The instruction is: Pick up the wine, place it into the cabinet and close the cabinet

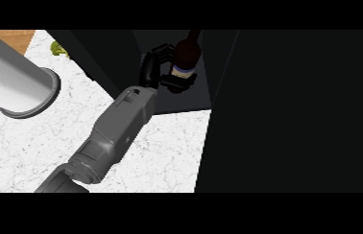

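Head view: steep look down at a white marbled table (163, 151), dark cabinet (284, 108) filling the right side and top middle.
Arm: one grey forearm (117, 127) comes up from the lower left edge toward the cabinet opening; which arm it is cannot be told for sure from this view, it reads as the left.
Left hand: black hand (152, 67) at the cabinet's open front, fingers and thumb curled round the wine bottle, clamped on it.
Wine bottle: dark bottle (187, 53) with a pale band low on its body, roughly upright, slightly tilted, held inside the cabinet's dark opening just past the table edge.
Bottle base: whether it touches the cabinet floor cannot be told, the hand covers it.
Cabinet door: tall dark panel (227, 70) stands right of the bottle, looks swung open; its hinge is not visible.
Right hand: not seen anywhere.
Cylinder: large grey round container (25, 89) at the left edge on the table, well apart from the hand.
Green item: small green thing (58, 49) at the upper left near the cabinet's side, too small to identify.
Wood patch: tan surface (16, 39) in the top left corner.
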Available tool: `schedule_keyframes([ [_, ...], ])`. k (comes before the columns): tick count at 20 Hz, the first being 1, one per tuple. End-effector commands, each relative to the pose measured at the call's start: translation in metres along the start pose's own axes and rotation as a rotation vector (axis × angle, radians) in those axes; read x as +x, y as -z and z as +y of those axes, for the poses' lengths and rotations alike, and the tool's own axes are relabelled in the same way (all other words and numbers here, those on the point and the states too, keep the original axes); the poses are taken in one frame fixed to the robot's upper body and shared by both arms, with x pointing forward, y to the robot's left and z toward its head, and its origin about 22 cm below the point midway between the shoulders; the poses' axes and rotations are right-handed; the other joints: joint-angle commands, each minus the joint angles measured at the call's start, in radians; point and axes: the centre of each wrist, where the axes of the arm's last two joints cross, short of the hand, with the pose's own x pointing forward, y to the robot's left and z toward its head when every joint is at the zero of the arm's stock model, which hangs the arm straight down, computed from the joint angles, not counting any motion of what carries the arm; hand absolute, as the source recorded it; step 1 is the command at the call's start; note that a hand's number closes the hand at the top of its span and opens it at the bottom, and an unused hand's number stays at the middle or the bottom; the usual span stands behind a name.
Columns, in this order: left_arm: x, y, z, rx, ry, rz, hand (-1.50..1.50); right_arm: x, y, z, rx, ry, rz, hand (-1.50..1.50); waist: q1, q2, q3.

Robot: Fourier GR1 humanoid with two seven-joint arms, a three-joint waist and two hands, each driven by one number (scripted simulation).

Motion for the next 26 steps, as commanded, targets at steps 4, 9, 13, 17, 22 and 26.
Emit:
schedule_keyframes([
  [4, -0.006, 0.002, 0.013, 0.069, 0.013, 0.011, 1.5, 0.035, -0.014, -0.004, 0.026, 0.109, 0.004, -1.5, -0.019, 0.007, 0.0],
  [9, 0.007, 0.013, 0.021, 0.099, 0.092, -0.022, 1.5, 0.027, -0.008, -0.005, 0.036, 0.093, -0.024, -1.5, -0.01, 0.014, 0.001],
  [13, 0.008, 0.015, 0.027, 0.151, 0.183, -0.061, -1.5, 0.025, -0.012, -0.001, 0.05, 0.108, -0.005, -1.5, -0.034, 0.016, 0.0],
  [17, 0.002, 0.013, 0.033, 0.174, 0.207, -0.064, -1.5, 0.021, -0.014, 0.001, 0.074, 0.098, -0.022, -1.5, -0.033, 0.016, 0.0],
  [22, 0.022, 0.025, 0.037, 0.221, 0.254, -0.081, -1.5, 0.018, -0.013, 0.002, 0.08, 0.105, -0.036, -1.5, -0.037, 0.022, 0.0],
  [26, 0.034, 0.03, 0.024, 0.13, 0.153, -0.104, -1.5, 0.023, -0.012, -0.003, 0.08, 0.101, -0.037, -1.5, -0.032, 0.021, -0.001],
])
